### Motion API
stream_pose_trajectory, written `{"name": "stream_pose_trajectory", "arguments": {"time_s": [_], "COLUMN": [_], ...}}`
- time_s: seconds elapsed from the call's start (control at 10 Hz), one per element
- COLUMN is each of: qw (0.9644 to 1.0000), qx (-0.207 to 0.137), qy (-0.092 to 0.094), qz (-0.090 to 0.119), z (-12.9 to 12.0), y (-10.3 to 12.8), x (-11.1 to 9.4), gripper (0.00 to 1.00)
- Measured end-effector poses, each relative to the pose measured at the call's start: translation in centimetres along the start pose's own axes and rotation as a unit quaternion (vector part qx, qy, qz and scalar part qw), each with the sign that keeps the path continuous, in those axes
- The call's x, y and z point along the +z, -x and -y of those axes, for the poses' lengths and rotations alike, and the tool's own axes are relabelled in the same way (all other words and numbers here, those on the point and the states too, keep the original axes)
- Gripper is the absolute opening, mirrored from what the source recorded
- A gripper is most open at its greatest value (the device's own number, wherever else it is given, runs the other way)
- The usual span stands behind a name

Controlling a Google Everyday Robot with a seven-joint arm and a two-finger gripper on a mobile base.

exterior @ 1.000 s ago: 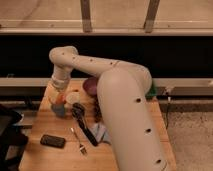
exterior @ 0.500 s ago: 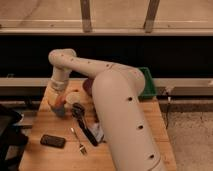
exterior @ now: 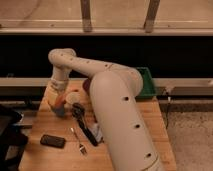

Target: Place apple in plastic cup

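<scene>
The apple [exterior: 58,103] shows as a small orange patch at the tip of my gripper [exterior: 56,100], at the left side of the wooden table. It sits directly over the small grey-blue plastic cup [exterior: 60,112], at or just inside its rim; I cannot tell whether it rests in the cup. The wrist comes straight down from above and hides most of the apple and the cup's opening.
A cream-topped round thing [exterior: 74,97] stands right of the cup. A dark tool [exterior: 82,120], a fork [exterior: 78,143] and a flat black object [exterior: 52,141] lie on the table [exterior: 55,160]. A green bin [exterior: 148,82] is at the back right. My arm covers the table's middle.
The arm's big link swung slightly to the left. The gripper stays over the cup, a touch lower.
</scene>
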Motion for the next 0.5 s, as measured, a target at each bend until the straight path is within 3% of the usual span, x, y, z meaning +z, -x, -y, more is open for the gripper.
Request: {"name": "stream_pose_trajectory", "arguments": {"time_s": [0.5], "qw": [0.9999], "qx": [-0.012], "qy": [0.012], "qz": [0.003], "z": [-0.56], "y": [0.51], "x": [0.16], "gripper": [0.7]}}
